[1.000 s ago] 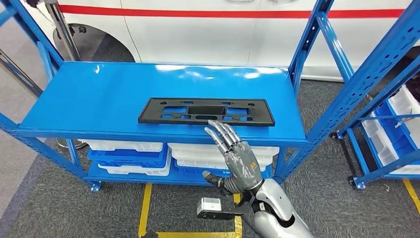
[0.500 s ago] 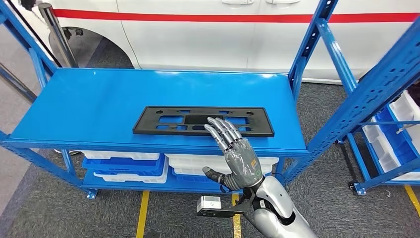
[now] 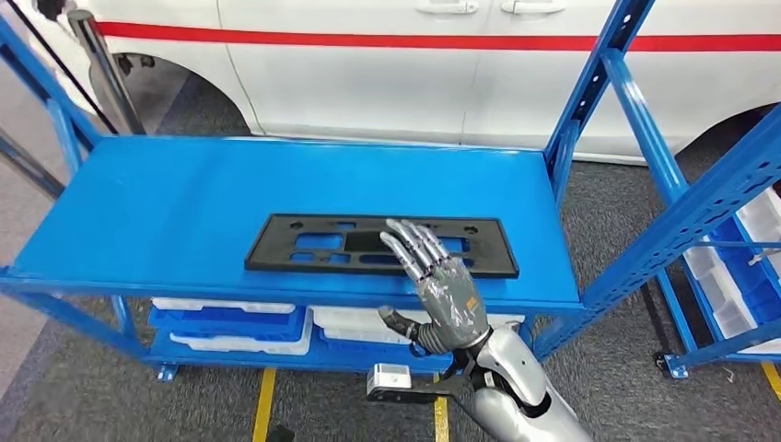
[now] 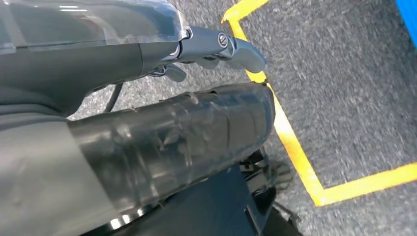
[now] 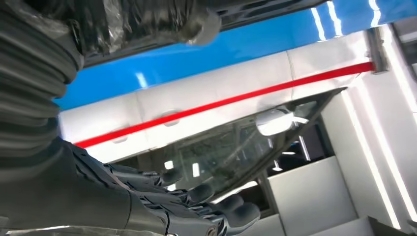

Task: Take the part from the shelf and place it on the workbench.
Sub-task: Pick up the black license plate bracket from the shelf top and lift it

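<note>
You've got a glossy blue shelf [image 3: 184, 203] on grey carpet with yellow floor tape [image 3: 264, 401], a white van with a red stripe [image 3: 387, 41] parked right behind it, and white and blue bins [image 3: 239, 318] on the lower level. The part [image 3: 313, 244], a flat black rectangular plate with cutouts, lies near the shelf's front edge. Your right hand [image 3: 440, 285] is open and empty, fingers spread over the plate's right half; your left hand [image 4: 216, 46] hangs by the floor, and I can't tell its state.

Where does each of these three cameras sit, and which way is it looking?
Head view: high on the body, looking forward and down at the blue shelf, black part and white car; right hand reaches in.
Left wrist view: on the hanging left arm, facing the floor's yellow tape.
Right wrist view: behind the right hand, facing the car.
Shared: head and right wrist views both show the car's red stripe.
</note>
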Tool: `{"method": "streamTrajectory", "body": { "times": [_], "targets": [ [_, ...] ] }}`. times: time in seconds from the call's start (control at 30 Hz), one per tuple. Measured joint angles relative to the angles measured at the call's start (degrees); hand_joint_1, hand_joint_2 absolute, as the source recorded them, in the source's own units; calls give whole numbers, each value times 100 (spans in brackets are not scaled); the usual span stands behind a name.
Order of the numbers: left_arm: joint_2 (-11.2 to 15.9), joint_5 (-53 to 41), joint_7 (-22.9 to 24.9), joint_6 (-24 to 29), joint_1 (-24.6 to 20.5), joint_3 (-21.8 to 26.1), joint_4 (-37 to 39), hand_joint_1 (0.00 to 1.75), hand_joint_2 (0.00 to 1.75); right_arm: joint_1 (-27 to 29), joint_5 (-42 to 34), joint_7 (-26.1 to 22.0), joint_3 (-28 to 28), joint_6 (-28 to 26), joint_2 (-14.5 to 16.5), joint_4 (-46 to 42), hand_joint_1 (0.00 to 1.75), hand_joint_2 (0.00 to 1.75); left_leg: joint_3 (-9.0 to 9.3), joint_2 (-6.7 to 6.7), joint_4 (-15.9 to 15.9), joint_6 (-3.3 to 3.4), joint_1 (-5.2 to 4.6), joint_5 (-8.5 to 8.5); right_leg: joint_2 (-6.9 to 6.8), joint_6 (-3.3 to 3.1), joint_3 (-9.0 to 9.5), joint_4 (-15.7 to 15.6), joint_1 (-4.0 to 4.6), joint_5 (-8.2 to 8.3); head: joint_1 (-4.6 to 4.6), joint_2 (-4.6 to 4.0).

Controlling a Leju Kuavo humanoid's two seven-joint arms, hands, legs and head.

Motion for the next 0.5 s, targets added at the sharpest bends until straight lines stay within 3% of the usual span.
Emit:
{"method": "streamTrajectory", "body": {
  "times": [0.07,0.13,0.2,0.23,0.27,0.3,0.4,0.43,0.5],
  "targets": [
    [2,1,1,5,-10,0,0,0,0,-3,8,5,1,1,-10,0,121,175,31,10,-7,-59,-1,-52,10,-55,63,-67,-28,-45,-2,-1],
    [6,1,1,10,-19,-1,0,0,0,-16,16,5,2,6,-14,-1,129,175,-95,14,309,-114,1,-213,-1,-118,170,-139,-60,-76,-14,-1],
    [7,-2,1,11,-15,-3,0,0,0,-26,19,6,3,16,-16,4,133,175,-520,15,1042,-151,15,-465,-16,-164,235,-155,-53,-125,-25,0],
    [7,-2,1,11,-7,-4,0,0,0,-26,22,7,3,21,-17,9,128,175,-762,15,1395,-165,20,-538,-15,-173,262,-155,-48,-153,-25,0],
    [7,-2,1,11,4,-4,0,0,0,-24,26,7,4,26,-17,14,124,175,-934,15,1589,-174,23,-506,-9,-174,298,-154,-44,-184,-26,0],
    [7,-1,1,11,14,-4,0,0,0,-23,29,8,6,29,-18,19,119,175,-1003,16,1565,-174,24,-350,-1,-170,344,-152,-43,-218,-26,0],
    [11,3,2,19,24,-4,0,0,0,-26,37,9,10,43,-19,26,36,175,-736,13,588,-115,11,402,17,-127,490,-146,-34,-337,-21,0],
    [12,4,2,23,18,-5,0,0,0,-27,40,11,12,51,-19,27,7,175,-635,11,305,-85,-3,501,20,-101,501,-138,-27,-365,-21,0],
    [12,6,5,27,4,-7,0,0,0,-31,59,20,20,64,-20,32,0,175,-565,3,118,-35,-31,474,22,-48,484,-134,-17,-389,-19,-1]
  ]
}}
